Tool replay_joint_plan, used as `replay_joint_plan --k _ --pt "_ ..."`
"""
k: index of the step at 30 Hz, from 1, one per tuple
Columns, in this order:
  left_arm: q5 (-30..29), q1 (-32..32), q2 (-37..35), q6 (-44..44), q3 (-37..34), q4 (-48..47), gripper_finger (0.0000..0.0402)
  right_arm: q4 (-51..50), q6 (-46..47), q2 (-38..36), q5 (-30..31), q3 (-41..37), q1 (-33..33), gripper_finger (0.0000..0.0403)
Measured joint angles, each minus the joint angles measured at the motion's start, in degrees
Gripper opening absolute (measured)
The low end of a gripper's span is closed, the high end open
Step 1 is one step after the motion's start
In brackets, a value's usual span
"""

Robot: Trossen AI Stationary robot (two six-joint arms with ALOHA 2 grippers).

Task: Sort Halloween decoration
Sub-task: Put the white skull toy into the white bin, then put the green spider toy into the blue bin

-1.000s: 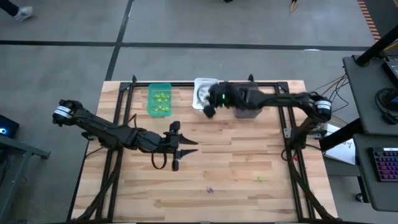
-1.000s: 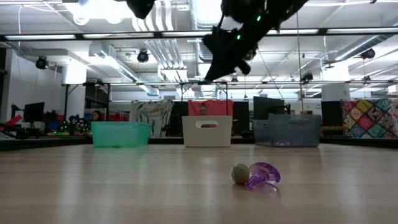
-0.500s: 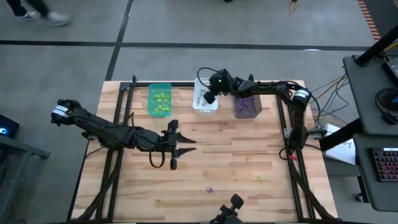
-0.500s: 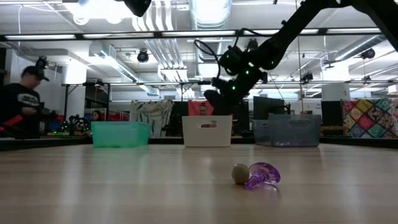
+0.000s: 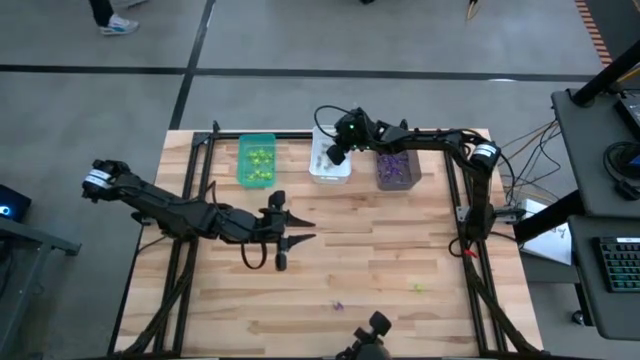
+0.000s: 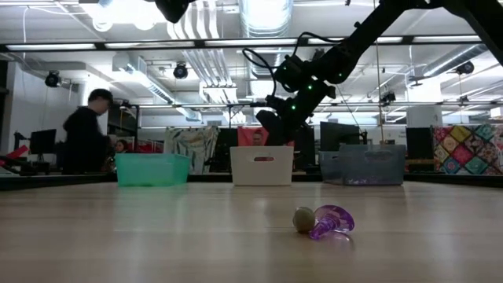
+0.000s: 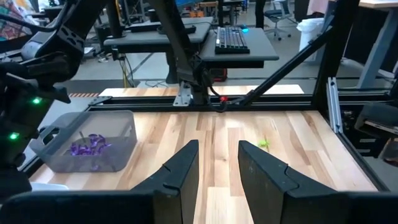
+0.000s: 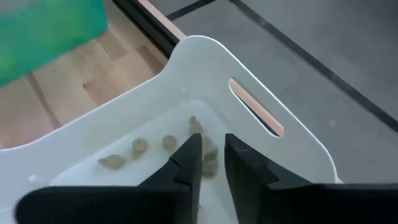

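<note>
We hold our right gripper (image 8: pixel 211 163) over the white bin (image 8: pixel 267 87), jaws slightly apart and empty above greyish trinkets (image 8: pixel 140 147) inside, while our left gripper (image 7: pixel 217 165) waits mid-desk with jaws apart, and a purple trinket (image 6: pixel 332 221) lies on the desk (image 5: pixel 400 250).

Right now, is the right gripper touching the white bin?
Apart. The low view shows the right gripper hanging above the white bin.
</note>
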Motion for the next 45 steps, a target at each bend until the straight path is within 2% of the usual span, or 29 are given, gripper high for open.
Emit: replay_joint_plan --k 11,16,21,25,29,34,37,45 --pt "0.0 0.0 1.1 -1.8 0.0 -1.7 0.0095 -3.5 1.7 -2.0 0.0 0.1 0.3 0.0139" --pt "0.0 0.0 1.1 -4.8 0.0 -5.5 0.0095 -11.0 1.7 -7.6 0.0 0.1 3.1 0.0148" --pt "0.0 0.0 1.1 -9.2 0.0 -9.8 0.0095 -20.6 1.5 -15.0 0.0 0.0 8.5 0.014" --pt "0.1 -0.3 1.2 -12.4 -0.1 -11.1 0.0095 -26.7 2.0 -20.8 0.2 -0.6 15.4 0.0129" --pt "0.0 -1.5 1.3 -13.5 -0.3 -10.8 0.0095 -27.3 4.7 -26.3 1.1 -4.4 24.3 0.0119" --pt "0.0 -3.8 4.0 -12.9 -0.3 -6.0 0.0095 -26.2 9.9 -31.5 10.7 -9.8 37.1 0.011" --pt "0.1 -5.1 6.1 -12.8 -0.3 -5.6 0.0095 -26.4 13.7 -33.1 15.3 -12.6 44.5 0.0105" --pt "0.3 -7.0 10.3 -12.7 0.2 -5.5 0.0095 -26.8 21.3 -32.5 15.5 -17.5 61.2 0.0089"
